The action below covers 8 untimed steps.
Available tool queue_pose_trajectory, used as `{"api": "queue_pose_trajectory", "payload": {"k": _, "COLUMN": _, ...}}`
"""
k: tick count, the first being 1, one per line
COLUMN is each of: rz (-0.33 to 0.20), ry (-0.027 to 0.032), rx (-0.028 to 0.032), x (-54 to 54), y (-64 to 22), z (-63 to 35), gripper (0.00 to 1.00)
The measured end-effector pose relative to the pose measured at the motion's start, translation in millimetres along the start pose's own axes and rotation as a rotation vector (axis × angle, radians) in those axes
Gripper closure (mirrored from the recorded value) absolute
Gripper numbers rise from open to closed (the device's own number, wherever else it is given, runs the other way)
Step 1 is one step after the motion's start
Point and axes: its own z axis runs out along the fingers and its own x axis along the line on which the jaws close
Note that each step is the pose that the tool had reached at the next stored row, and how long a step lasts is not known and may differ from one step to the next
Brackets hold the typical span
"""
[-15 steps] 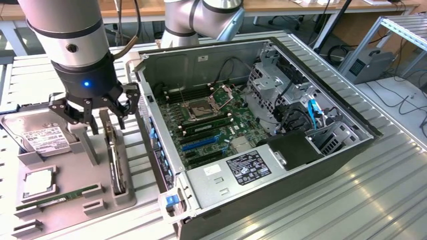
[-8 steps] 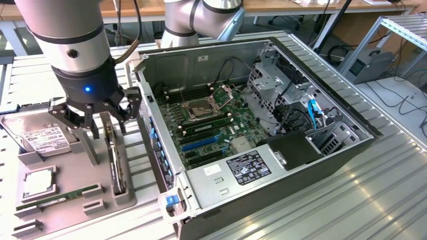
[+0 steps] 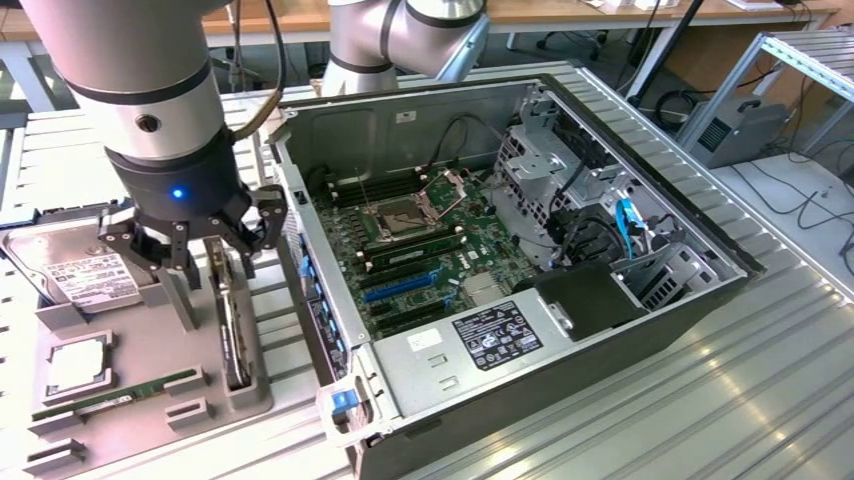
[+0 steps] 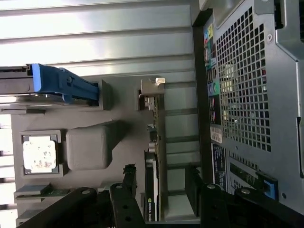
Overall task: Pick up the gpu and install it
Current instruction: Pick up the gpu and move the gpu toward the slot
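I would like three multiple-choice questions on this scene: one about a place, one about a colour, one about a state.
1. Where is the gpu?
A) on edge in the gray tray
B) plugged into the motherboard
C) flat on the table

2. What colour is the long motherboard slot?
A) red
B) blue
C) yellow

3. How is the gripper?
A) shut on the gpu
B) shut, empty
C) open

Answers:
1 A, it stands in a slot of the tray.
2 B, the slot is plainly blue.
3 C, its fingers stand apart, one on each side of the gpu.

Tray [image 3: 127,345], case [image 3: 601,385] on seemingly metal table [image 3: 761,380]
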Motion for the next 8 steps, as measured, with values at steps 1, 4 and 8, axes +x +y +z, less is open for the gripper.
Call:
{"api": "queue_pose_trajectory", "payload": {"k": 1, "rz": 0.0, "ry": 0.0, "rx": 0.0, "x": -0.1, "y": -1.5, "z": 0.5, "gripper": 0.46}}
{"api": "queue_pose_trajectory", "payload": {"k": 4, "rz": 0.0, "ry": -0.0001, "rx": -0.0002, "x": -0.4, "y": -4.8, "z": 3.0, "gripper": 0.46}}
{"api": "queue_pose_trajectory", "payload": {"k": 8, "rz": 0.0, "ry": -0.0001, "rx": -0.0001, "x": -0.3, "y": -6.3, "z": 6.0, "gripper": 0.46}}
